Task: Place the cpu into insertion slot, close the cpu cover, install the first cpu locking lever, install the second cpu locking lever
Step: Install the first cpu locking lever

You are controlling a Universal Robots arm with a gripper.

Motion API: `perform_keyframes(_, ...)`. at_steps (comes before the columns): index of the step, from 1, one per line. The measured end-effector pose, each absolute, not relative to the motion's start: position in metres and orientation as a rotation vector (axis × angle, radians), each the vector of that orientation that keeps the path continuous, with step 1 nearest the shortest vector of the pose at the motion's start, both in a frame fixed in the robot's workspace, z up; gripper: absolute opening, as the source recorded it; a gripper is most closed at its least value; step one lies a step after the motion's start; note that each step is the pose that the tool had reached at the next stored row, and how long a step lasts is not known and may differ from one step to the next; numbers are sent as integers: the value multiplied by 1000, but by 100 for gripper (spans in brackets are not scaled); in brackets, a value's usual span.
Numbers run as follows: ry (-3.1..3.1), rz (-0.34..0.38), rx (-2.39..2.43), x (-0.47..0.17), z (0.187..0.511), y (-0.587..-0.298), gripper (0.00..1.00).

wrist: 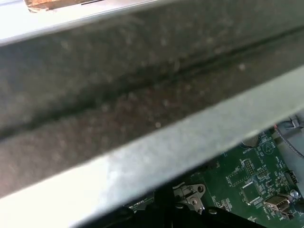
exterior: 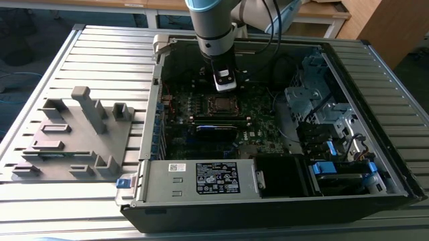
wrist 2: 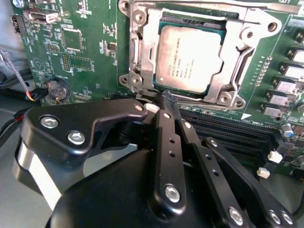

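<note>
**A:** Second wrist view first: where does the cpu (wrist 2: 189,58) sit?

**B:** It lies flat in the insertion slot (wrist 2: 192,19) on the green motherboard (wrist 2: 76,47), silver top up. The cpu cover (wrist 2: 228,80) is down around it, its metal frame lying along the chip's edges with the chip showing through the square window.

**A:** And the gripper (wrist 2: 167,100)?

**B:** Its black fingers (wrist 2: 166,137) are pressed together into one narrow point, with nothing between them. That tip is right at the edge of the cover nearest the memory slots (wrist 2: 228,135), close to the socket's corner screw (wrist 2: 134,80). Whether it actually touches the frame or a lever there, I cannot tell.

**A:** What does the exterior view add?

**B:** The arm (exterior: 213,30) comes straight down into the open computer case (exterior: 282,201), which lies on a slatted metal table (exterior: 87,55). The gripper (exterior: 225,86) hangs just beside the far edge of the socket (exterior: 219,104), near the middle of the board. A grey fixture (exterior: 74,135) stands on the table outside the case, on the exterior view's left.

**A:** First wrist view?

**B:** Mostly a grey metal wall of the case (wrist: 142,95), with a strip of motherboard (wrist: 251,175) and a socket corner bracket (wrist: 190,194) under it.
</note>
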State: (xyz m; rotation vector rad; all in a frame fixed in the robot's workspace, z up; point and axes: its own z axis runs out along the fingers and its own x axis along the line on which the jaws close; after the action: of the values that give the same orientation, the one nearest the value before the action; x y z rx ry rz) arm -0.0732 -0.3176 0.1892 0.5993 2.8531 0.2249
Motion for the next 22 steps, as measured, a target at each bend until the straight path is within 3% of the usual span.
perform_keyframes(22, 2849, 227, 598, -74, 198, -314, 11)
